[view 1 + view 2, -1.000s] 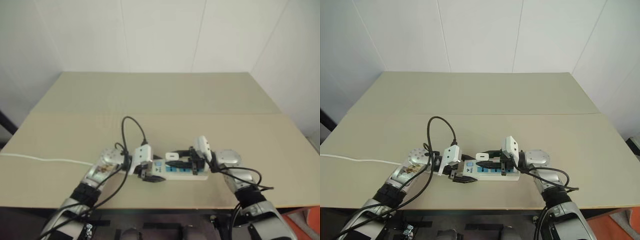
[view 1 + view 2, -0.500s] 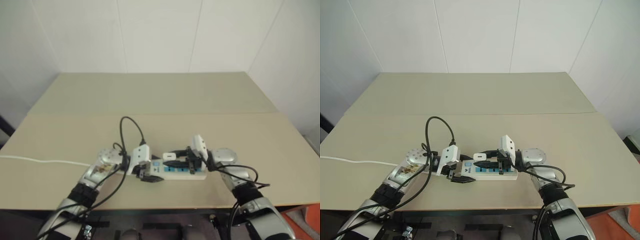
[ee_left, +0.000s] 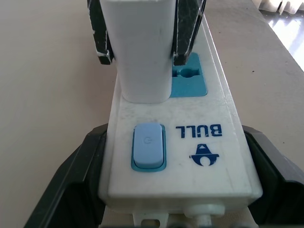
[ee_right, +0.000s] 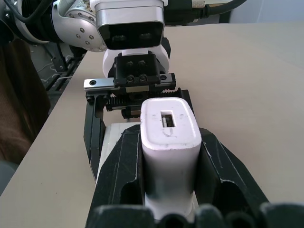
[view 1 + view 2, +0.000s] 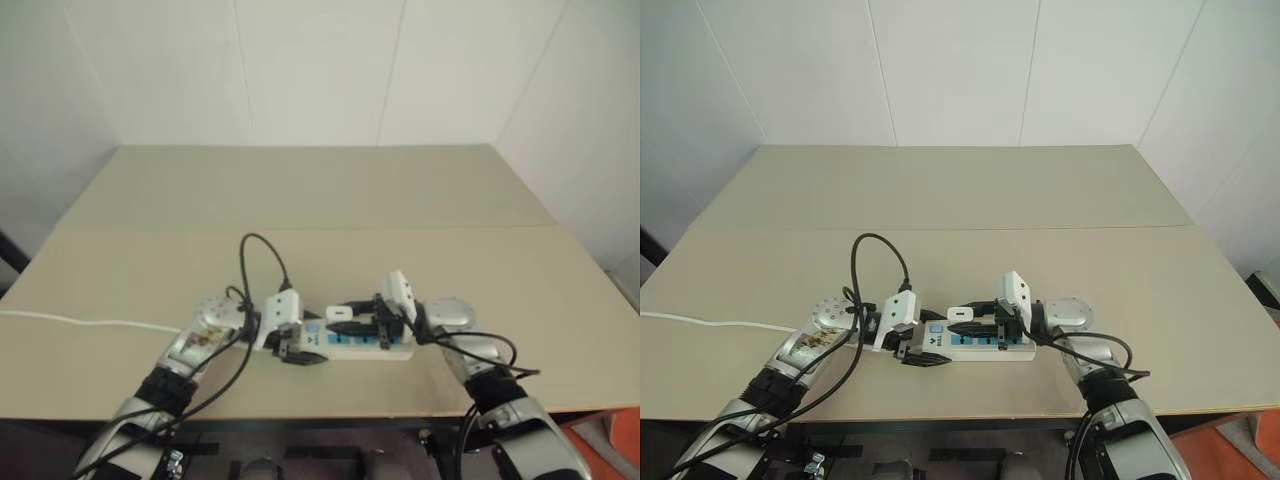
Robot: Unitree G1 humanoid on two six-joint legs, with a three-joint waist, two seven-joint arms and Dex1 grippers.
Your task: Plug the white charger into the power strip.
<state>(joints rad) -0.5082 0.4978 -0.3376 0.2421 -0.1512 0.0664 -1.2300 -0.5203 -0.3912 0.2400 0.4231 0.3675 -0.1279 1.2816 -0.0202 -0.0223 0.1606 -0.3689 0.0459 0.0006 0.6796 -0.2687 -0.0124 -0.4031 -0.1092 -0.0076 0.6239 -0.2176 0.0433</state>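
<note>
The strip (image 5: 985,342) lies near the front edge of the table (image 5: 1040,200), lengthwise across the robot's front, between the two grippers. The left gripper (image 5: 924,357) clamps the strip's switch end, one black finger (image 3: 71,180) on each long side; its wrist view shows the blue switch (image 3: 148,146) and the blue printed mark there. The charger (image 4: 169,142) stands upright on the strip, seated at the outlet just past the switch, its base against the strip's top face. The right gripper (image 5: 976,323) reaches in from the other end and pinches the charger, a finger (image 4: 121,166) flat against each side. In the right wrist view the charger's top shows a small rectangular port. Beside the charger a blue outlet face (image 3: 189,81) is partly open to view. A black cable (image 5: 875,262) loops up from the left wrist. A thin white cord (image 5: 710,322) runs over the table to its left edge. Beyond, the table is bare up to the white wall (image 5: 960,70).
</note>
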